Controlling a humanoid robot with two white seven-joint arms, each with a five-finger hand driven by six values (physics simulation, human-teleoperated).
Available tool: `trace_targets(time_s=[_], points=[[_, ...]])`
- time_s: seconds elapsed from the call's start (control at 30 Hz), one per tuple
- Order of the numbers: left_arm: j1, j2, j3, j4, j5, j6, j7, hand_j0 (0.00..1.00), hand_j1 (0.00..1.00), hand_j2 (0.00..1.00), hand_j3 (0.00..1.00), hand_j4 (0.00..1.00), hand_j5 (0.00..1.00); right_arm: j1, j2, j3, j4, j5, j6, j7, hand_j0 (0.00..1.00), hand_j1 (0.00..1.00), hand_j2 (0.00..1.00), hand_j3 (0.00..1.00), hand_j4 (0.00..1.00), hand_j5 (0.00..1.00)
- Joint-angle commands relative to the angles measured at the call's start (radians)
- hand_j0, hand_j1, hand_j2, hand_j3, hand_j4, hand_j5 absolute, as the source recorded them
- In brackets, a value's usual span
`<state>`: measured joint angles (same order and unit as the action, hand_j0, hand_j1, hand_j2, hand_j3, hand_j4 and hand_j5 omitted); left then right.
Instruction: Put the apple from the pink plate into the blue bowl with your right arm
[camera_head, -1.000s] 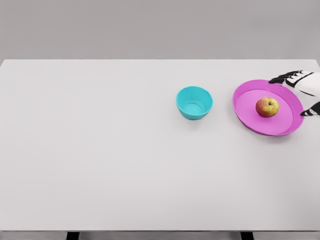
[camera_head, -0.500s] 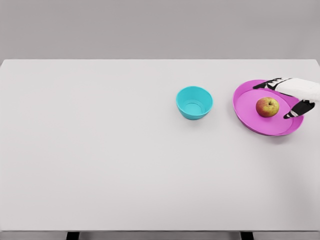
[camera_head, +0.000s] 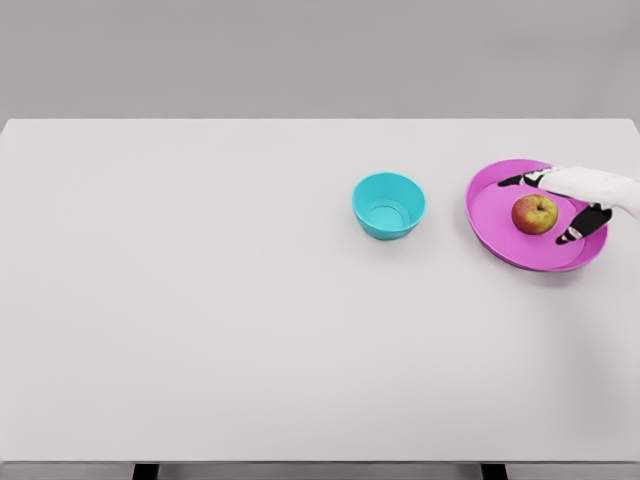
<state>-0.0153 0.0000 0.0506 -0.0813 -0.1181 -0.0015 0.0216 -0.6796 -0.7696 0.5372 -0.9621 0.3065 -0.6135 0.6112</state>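
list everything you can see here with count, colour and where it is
table: 1, white, fills most of the view
bowl: 1, blue, on the table right of centre, nothing inside it
plate: 1, pink, on the table to the right of the bowl, near the right edge
apple: 1, red and yellow, on the plate
right hand: 1, white with black fingers, comes in from the right edge, fingers spread on either side of the apple above the plate, holding nothing
left hand: not in view
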Motion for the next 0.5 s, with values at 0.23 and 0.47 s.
trace_targets(time_s=[0.23, 0.47], points=[[0.000, 0.000, 0.000, 0.000, 0.000, 0.000, 0.000, 1.00, 1.00, 1.00, 1.00, 1.00, 1.00, -0.006, 0.012, 0.024, 0.020, -0.006, 0.003, 0.000, 0.97, 0.97, 0.97, 0.97, 0.97, 0.97], [0.000, 0.000, 0.000, 0.000, 0.000, 0.000, 0.000, 1.00, 1.00, 1.00, 1.00, 1.00, 1.00, -0.006, 0.012, 0.024, 0.022, -0.006, 0.003, 0.000, 0.64, 0.64, 0.64, 0.64, 0.64, 0.64]])
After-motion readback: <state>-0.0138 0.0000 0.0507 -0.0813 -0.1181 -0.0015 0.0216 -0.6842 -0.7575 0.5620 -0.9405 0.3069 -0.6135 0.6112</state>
